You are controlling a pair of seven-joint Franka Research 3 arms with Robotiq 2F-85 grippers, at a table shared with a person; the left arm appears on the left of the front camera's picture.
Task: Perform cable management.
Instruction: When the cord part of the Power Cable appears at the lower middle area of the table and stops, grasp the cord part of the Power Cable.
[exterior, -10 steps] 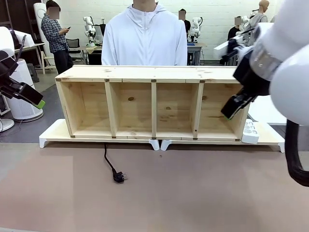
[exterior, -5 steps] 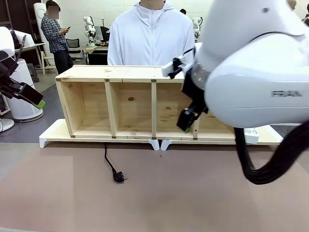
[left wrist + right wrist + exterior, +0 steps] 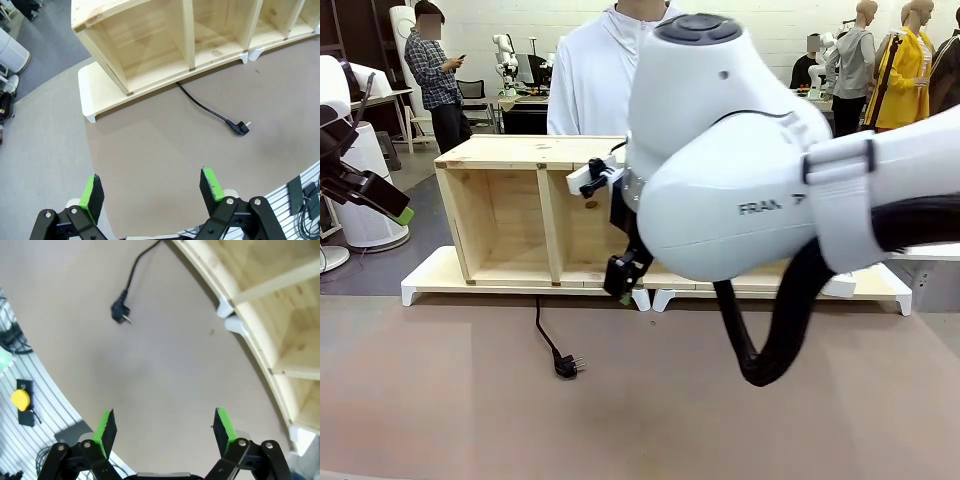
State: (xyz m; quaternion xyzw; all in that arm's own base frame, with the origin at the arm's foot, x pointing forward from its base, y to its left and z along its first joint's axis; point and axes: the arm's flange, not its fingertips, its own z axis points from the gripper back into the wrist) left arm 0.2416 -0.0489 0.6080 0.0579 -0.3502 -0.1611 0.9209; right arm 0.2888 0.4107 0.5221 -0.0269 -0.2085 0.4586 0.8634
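Observation:
The black cable (image 3: pixel 542 328) comes out from under the wooden shelf (image 3: pixel 500 150) and lies on the brown table, ending in a round plug (image 3: pixel 566 367). My right gripper (image 3: pixel 623 278) hangs open in front of the shelf's lower edge, a little right of the cable and above it. In the right wrist view the open right gripper (image 3: pixel 165 426) looks down on the plug (image 3: pixel 120 314), well ahead of its green pads (image 3: pixel 106 426). My left gripper (image 3: pixel 382 197) stays at the far left, away from the shelf. It is open (image 3: pixel 151 187), with the cable (image 3: pixel 205 107) and the plug (image 3: pixel 242 128) far below.
The shelf rests on white risers (image 3: pixel 430 280) with a gap at the middle. A person in a white hoodie (image 3: pixel 585 80) stands behind it. My bulky right arm (image 3: pixel 740 190) hides the shelf's right half. A slatted panel with a yellow item (image 3: pixel 20 399) lies beyond the table's near edge.
My right arm has swung from the right end of the shelf leftward across its front, and its gripper has come lower near the middle. The left arm and cable have not moved.

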